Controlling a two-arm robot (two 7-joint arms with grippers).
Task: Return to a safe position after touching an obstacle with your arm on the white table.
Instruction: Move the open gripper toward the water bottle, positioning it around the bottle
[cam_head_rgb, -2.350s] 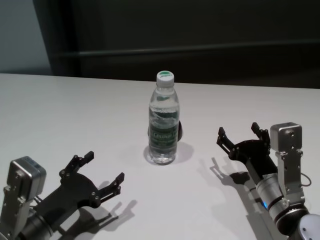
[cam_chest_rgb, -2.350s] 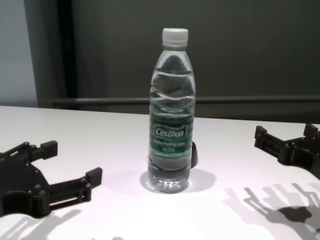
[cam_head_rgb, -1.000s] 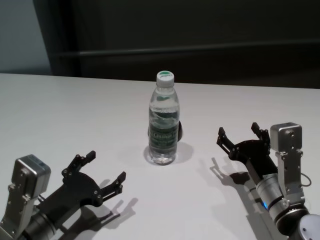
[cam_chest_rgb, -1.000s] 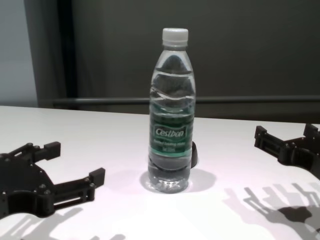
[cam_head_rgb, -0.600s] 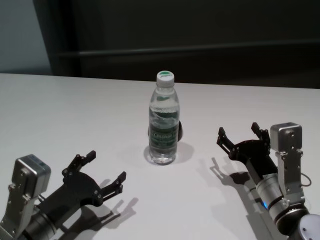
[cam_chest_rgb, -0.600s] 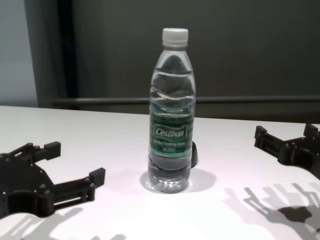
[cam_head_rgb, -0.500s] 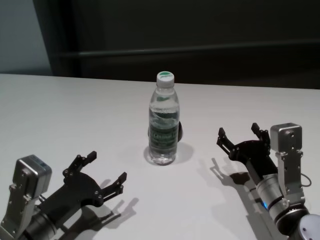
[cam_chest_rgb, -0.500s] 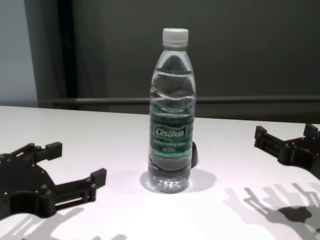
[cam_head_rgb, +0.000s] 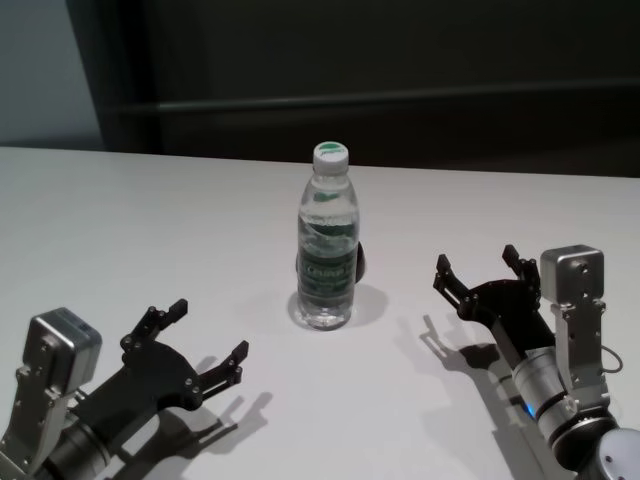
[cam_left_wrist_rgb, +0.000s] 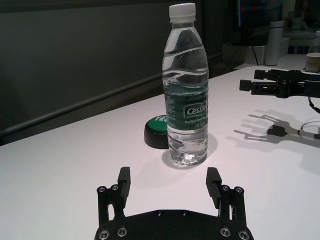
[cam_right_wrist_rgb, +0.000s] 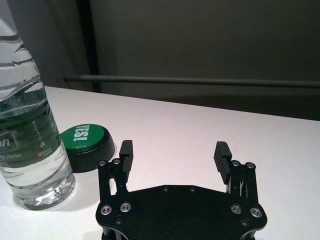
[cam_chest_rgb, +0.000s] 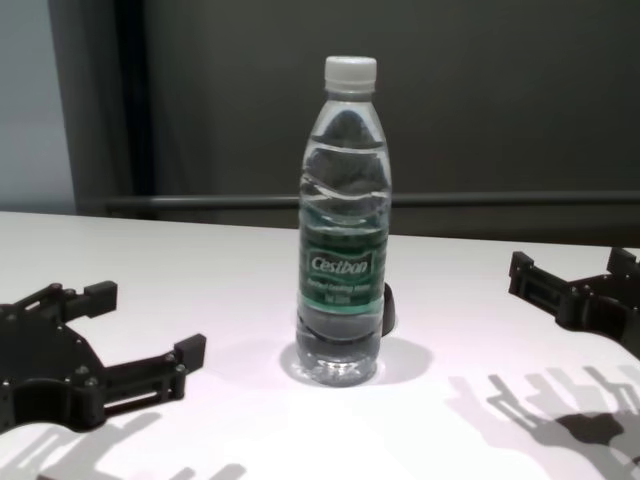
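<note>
The obstacle, a clear water bottle with a white cap and green "Cestbon" label, stands upright mid-table; it shows in the chest view, the left wrist view and partly in the right wrist view. The white table spreads wide around it. My left gripper is open and empty at the near left, apart from the bottle; it also shows in the left wrist view and chest view. My right gripper is open and empty at the right, apart from the bottle.
A small dark round button with a green "YES" top sits on the table just behind the bottle. A dark wall with a rail runs behind the table's far edge.
My left gripper crept slightly forward and right over the earlier frames, then drew back a little toward the left. The bottle and the right arm have not moved.
</note>
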